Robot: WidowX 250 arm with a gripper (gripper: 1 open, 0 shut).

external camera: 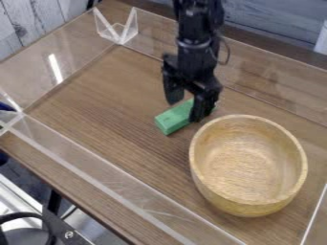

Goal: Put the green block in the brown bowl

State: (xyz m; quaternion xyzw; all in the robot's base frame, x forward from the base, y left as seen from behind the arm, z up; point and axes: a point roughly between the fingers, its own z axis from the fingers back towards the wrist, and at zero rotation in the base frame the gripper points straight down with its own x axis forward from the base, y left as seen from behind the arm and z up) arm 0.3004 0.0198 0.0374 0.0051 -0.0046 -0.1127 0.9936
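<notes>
1. Even, fairly bright light falls on the brown wood-grain table (90,124)
2. White glare streaks the clear plastic wall (54,65) at left
3. The whole frame is soft and low in resolution, with only faint shadows
</notes>
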